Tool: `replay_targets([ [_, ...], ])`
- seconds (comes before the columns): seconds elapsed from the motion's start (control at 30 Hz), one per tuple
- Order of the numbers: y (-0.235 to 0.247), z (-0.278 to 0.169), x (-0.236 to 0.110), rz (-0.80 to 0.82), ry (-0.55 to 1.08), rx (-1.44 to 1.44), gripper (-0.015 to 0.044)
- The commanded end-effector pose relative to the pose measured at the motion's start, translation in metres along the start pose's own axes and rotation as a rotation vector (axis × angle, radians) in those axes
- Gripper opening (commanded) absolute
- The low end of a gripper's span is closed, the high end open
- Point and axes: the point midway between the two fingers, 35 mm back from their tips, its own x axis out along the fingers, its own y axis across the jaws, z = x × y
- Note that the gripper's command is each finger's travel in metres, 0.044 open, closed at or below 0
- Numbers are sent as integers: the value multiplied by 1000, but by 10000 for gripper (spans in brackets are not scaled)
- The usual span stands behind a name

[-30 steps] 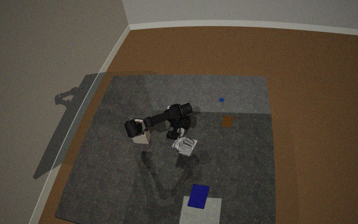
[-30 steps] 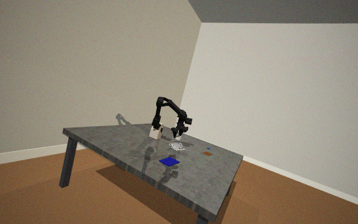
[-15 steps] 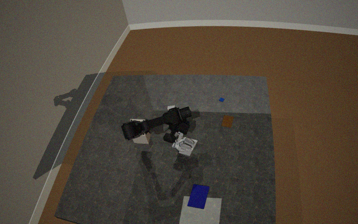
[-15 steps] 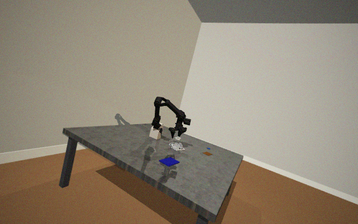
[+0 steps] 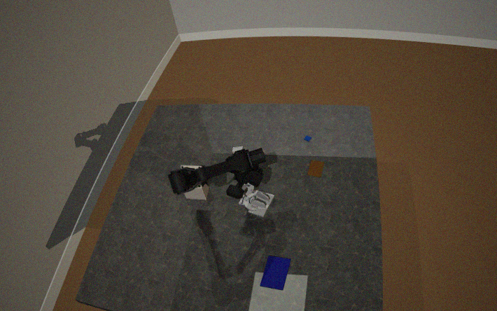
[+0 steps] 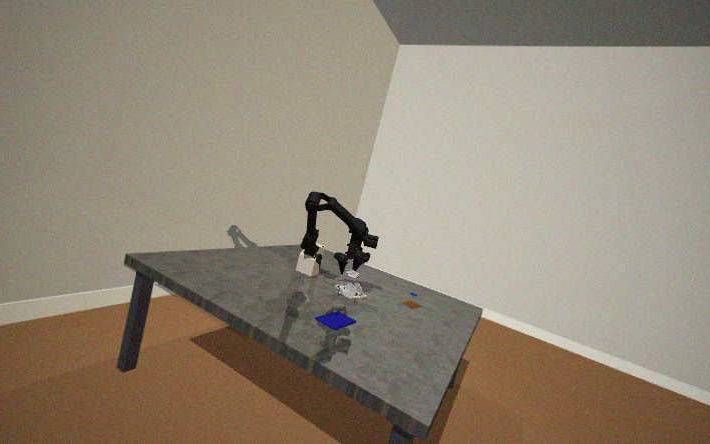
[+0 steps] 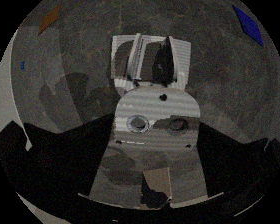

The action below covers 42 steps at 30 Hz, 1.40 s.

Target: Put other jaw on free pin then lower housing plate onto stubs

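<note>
My gripper (image 5: pixel 246 185) (image 6: pixel 350 270) (image 7: pixel 155 121) is shut on the pale housing plate (image 7: pixel 157 107) (image 6: pixel 351 274), one black finger at each side edge. The plate's rounded end and two round holes show in the wrist view. It hangs above the table, clear of the white base assembly in the exterior view. The base (image 5: pixel 258 213) (image 7: pixel 184 56) lies flat on the table beyond the plate's rounded end. A left jaw (image 7: pixel 136 54) and a right jaw (image 7: pixel 172 56) stand on the base, apart and roughly parallel. The plate hides the base's near part, so pins, stubs and gear teeth cannot be made out.
A dark blue mat (image 5: pixel 275 272) (image 6: pixel 335 319) (image 7: pixel 250 26) lies toward the table's front. An orange pad (image 5: pixel 316 169) (image 6: pixel 411 304) (image 7: pixel 49 19) and a small blue piece (image 5: pixel 307 138) (image 6: pixel 413 294) (image 7: pixel 22 65) lie to the right. A small white object (image 5: pixel 237 148) shows behind the arm.
</note>
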Motion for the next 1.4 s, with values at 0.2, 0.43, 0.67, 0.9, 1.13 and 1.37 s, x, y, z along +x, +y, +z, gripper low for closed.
replay_targets([
  [0.2,-1,0,0,-4,-2,12,351],
  [0.43,5,-11,0,-4,-2,12,351],
  [0.67,5,-11,0,-4,-2,12,351],
  [0.9,5,-11,0,-4,-2,12,351],
  [1.13,5,-11,0,-4,-2,12,351],
  [1.37,5,-11,0,-4,-2,12,351],
])
